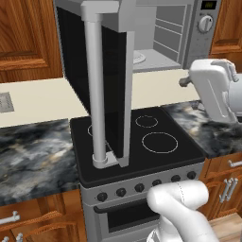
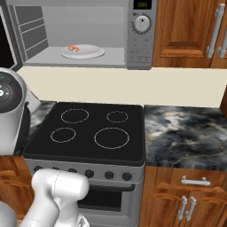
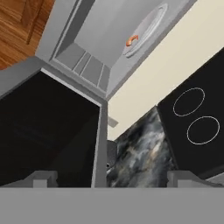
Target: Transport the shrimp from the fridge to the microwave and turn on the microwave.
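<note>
The shrimp point(image 2: 73, 48) lies on the round white plate point(image 2: 91, 53) inside the microwave point(image 2: 142, 55), toward the plate's left side as the right base view has it, so the carrying part of the job looks finished. The microwave's black glass door point(image 1: 111, 90) hangs wide open over the stove point(image 2: 88, 128), its long bar handle point(image 1: 96, 90) running down the outer edge.

In the hand view the gripper point(image 3: 111, 177) looks past the open door's edge into the cavity; the two finger tips point(image 3: 41, 178) sit far apart at the bottom corners with nothing between them, so the jaws are spread and empty.

What likely remains is shutting the door and starting the oven. The door is a stiff hinged panel that should swing freely under a steady push; the flat glass face or the outer edge near the handle is the sensible place to press (no need to grasp the bar). Pushing far from the hinge needs less force. The knob point(image 2: 142, 24) and the panel below it are small, hard targets; which control actually starts the oven is hard to say from here, since the markings are too small to read.
</note>
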{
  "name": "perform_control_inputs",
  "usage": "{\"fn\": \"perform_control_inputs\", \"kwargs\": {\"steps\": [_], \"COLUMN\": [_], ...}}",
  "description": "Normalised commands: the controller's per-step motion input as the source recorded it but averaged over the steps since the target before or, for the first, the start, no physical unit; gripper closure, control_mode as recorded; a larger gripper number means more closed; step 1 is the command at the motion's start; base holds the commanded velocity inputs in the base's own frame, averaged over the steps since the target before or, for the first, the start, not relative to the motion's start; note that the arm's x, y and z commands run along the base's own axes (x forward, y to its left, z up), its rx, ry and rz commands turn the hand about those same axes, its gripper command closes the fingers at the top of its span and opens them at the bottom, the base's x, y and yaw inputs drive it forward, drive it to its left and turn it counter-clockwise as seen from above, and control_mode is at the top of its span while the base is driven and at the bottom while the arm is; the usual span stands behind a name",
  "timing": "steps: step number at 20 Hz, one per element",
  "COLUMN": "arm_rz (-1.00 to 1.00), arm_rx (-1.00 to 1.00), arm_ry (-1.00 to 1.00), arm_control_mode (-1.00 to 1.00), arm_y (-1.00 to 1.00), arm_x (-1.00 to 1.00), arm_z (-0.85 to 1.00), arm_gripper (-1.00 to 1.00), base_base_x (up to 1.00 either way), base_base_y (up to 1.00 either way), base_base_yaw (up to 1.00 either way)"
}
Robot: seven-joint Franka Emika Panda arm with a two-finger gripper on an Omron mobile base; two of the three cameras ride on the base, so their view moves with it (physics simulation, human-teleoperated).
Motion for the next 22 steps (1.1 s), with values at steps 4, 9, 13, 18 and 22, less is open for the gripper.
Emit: {"fn": "perform_control_inputs", "kwargs": {"steps": [4,9,13,18,22], "arm_rz": [-0.02,0.0,0.1,0.12,0.05], "arm_rx": [0.24,0.15,0.05,0.0,0.02], "arm_ry": [0.31,0.12,0.0,0.0,0.01], "arm_control_mode": [-1.0,-1.0,-1.0,-1.0,-1.0], "arm_y": [0.1,0.02,0.02,0.17,0.22], "arm_x": [-0.38,-0.5,-0.6,-0.56,-0.42], "arm_z": [0.0,0.0,0.0,-0.02,-0.02], "arm_gripper": [-1.0,-1.0,-1.0,-1.0,-1.0], "base_base_x": [0.0,0.0,0.0,0.0,0.0], "base_base_y": [0.0,0.0,0.0,0.0,0.0], "base_base_yaw": [0.0,0.0,0.0,0.0,0.0]}}
